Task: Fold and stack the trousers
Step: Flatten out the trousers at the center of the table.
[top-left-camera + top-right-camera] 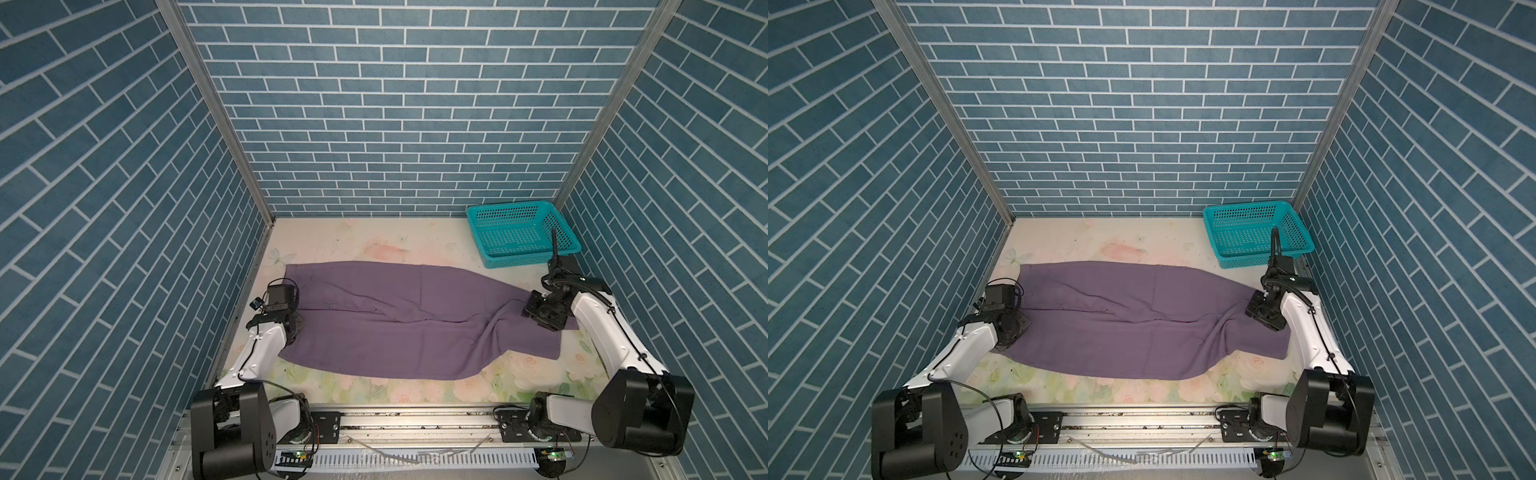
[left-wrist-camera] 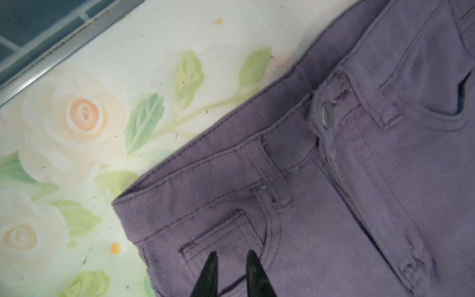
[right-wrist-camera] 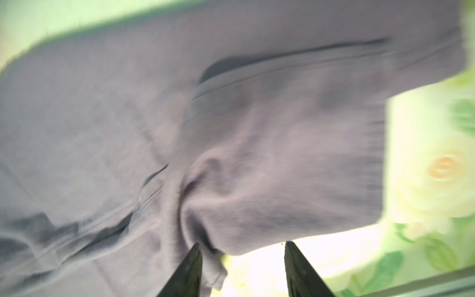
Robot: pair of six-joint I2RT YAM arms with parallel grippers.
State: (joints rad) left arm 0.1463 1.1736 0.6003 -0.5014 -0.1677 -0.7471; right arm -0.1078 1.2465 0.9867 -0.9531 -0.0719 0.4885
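Observation:
The muted-purple trousers [image 1: 415, 328] [image 1: 1142, 332] lie spread across the flowered table, waistband at the left and legs running right, with creases bunched near the right end. My left gripper [image 1: 296, 326] hovers over the waistband end. In the left wrist view its tips [image 2: 231, 254] stand a narrow gap apart over the front pocket, and the cloth [image 2: 334, 180] lies flat beneath them. My right gripper [image 1: 544, 313] is at the leg ends. In the blurred right wrist view it [image 3: 242, 244] stands wide open, a crumpled cloth edge [image 3: 213, 270] beside one finger.
A teal perforated basket [image 1: 511, 206] [image 1: 1246, 205] stands in the back right corner, just behind the right arm. Blue brick walls close in the left, back and right sides. A metal rail [image 1: 415, 415] runs along the table's front edge. Bare table [image 1: 374, 241] lies behind the trousers.

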